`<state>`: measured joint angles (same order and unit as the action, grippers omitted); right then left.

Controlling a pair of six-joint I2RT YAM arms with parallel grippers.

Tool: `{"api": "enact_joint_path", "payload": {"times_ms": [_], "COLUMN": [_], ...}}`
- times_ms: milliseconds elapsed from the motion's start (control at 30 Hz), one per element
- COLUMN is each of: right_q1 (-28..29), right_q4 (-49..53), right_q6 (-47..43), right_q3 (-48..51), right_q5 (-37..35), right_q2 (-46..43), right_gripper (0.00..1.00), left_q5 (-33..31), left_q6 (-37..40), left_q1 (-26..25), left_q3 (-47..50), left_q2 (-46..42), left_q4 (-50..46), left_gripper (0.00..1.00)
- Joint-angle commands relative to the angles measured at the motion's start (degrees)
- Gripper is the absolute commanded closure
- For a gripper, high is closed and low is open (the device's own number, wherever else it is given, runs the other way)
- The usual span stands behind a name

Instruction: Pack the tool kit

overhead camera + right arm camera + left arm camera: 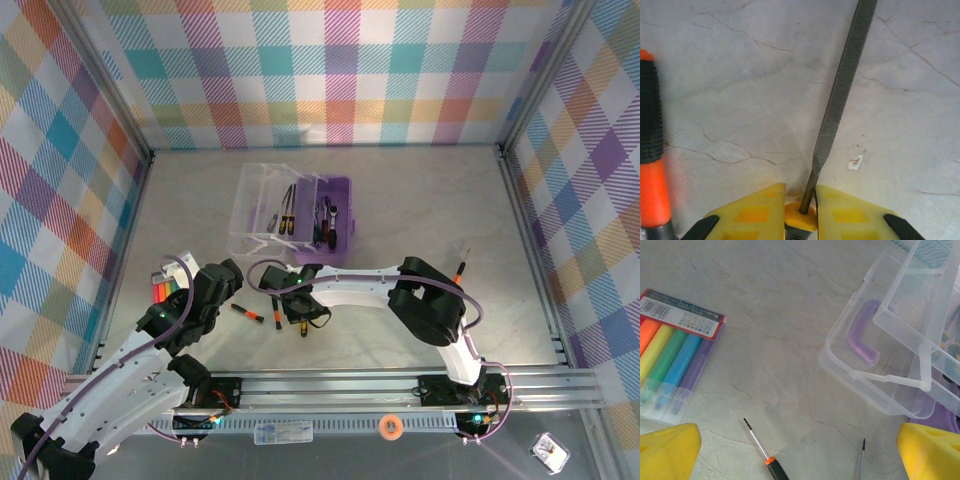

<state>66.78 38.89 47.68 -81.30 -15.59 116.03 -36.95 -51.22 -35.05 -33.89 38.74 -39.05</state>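
The lilac tool kit case (335, 215) lies open at mid-table with several tools inside, and its clear lid (262, 210) (880, 340) is folded out to the left. My right gripper (300, 312) (800, 212) is shut on the yellow-collared handle of a metal file (840, 100), which lies on the table pointing away from the fingers. An orange-and-black screwdriver (247, 313) (762, 450) lies near my left gripper (222, 285) (800, 455), which hangs open above the table with nothing in it. A second thin screwdriver tip (861, 460) points up near the right finger.
A pack of coloured markers (168, 288) (675, 355) lies at the left. Another screwdriver (460, 268) lies to the right of the right arm. An orange-and-black handle (650, 150) lies just left of the right fingers. A tape roll (392, 427) sits by the front rail.
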Motion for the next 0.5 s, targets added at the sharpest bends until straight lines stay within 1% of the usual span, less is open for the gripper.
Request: {"api": "enact_joint_path", "payload": {"times_ms": [0,300,467], "right_q1": [-0.1,-0.1,-0.1], "right_q4": [0.9,-0.7,-2.5], "right_q6": [-1.5,-2.2,-2.1], "right_q3": [0.9,4.5,7.0], "right_q5": [-1.7,-0.6,0.7], "right_q2": [-3.2,-7.4,-11.0], "right_gripper": [0.81,0.82,0.82], "left_q5": [-0.4,0.9,1.1], "left_q6": [0.8,1.6,3.5], "left_q1": [0.5,0.5,0.6], "left_q3": [-1.4,-2.4,-4.5], "left_q2": [0.0,2.4,3.8], "left_q4": [-0.4,1.0,1.2], "left_gripper": [0.0,0.0,0.0]}}
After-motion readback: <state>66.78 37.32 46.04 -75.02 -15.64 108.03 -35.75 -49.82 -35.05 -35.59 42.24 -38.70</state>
